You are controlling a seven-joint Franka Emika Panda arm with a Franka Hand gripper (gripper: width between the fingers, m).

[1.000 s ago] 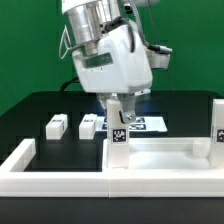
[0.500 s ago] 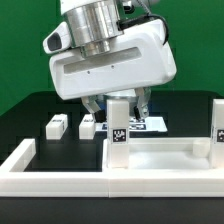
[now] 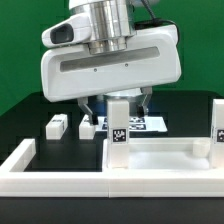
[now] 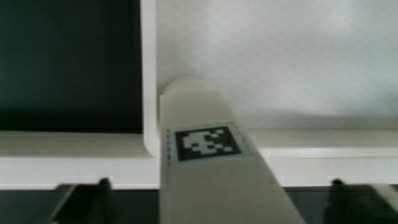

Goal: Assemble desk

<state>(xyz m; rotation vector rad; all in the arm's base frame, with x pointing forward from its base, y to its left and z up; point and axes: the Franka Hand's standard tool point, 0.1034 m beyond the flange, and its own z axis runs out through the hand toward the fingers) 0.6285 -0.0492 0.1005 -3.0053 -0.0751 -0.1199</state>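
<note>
The white desk top [image 3: 165, 152] lies flat at the front on the exterior view's right. One tagged leg [image 3: 119, 127] stands upright on its near left corner, and a second leg [image 3: 217, 124] stands at its right corner. My gripper [image 3: 117, 105] is open, its fingers [image 3: 88, 108] on either side of the first leg's top and apart from it. In the wrist view the leg [image 4: 214, 150] rises between the dark fingertips [image 4: 80, 200] over the desk top [image 4: 267, 60]. Two loose legs [image 3: 57, 125] [image 3: 88, 125] lie on the black table.
The marker board [image 3: 145, 122] lies flat behind the standing leg. A long white bar with an arm reaching back at its left end runs along the front at the exterior view's left. A green backdrop stands behind the table.
The gripper has turned about the leg so its broad face shows, and has let go of the leg and opened. The leg stays upright on the corner.
</note>
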